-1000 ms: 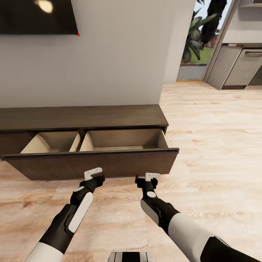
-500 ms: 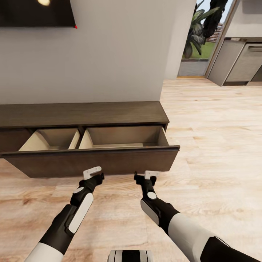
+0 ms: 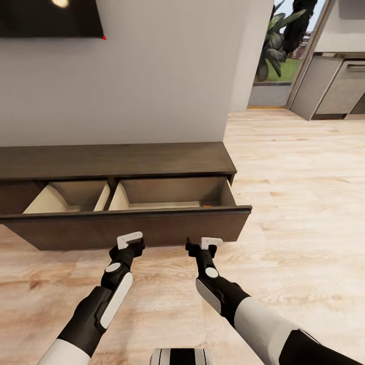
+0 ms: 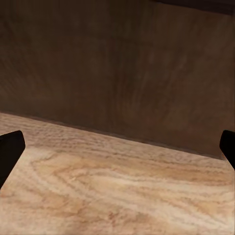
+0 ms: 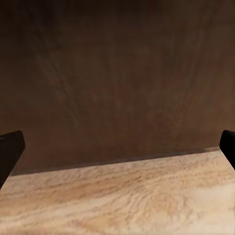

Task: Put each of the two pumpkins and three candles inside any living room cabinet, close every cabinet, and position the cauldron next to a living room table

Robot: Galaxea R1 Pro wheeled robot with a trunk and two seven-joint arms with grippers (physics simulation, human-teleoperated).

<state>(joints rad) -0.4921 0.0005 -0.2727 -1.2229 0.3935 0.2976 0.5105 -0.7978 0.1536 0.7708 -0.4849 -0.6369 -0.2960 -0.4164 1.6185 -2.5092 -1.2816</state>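
Observation:
The long dark-brown cabinet (image 3: 116, 159) stands against the white wall with its wide drawer (image 3: 132, 225) pulled out, showing two pale beige compartments. A tiny orange speck (image 3: 206, 206) peeks over the drawer front in the right compartment; I cannot tell what it is. My left gripper (image 3: 131, 238) and right gripper (image 3: 208, 242) hover low just in front of the drawer front, both open and holding nothing. In the wrist views the left gripper (image 4: 117, 147) and right gripper (image 5: 117, 147) face the dark drawer front (image 4: 122, 63) close up, above the wood floor. Pumpkins, candles, cauldron and table are out of view.
A black TV (image 3: 48, 17) hangs on the wall above the cabinet. Light wood floor (image 3: 304, 213) stretches to the right toward grey kitchen units (image 3: 334, 86) and a doorway with plants (image 3: 276, 56).
The view shifted a little as the camera moved. Both grippers edged slightly closer to the drawer front. The orange speck now shows in the right compartment.

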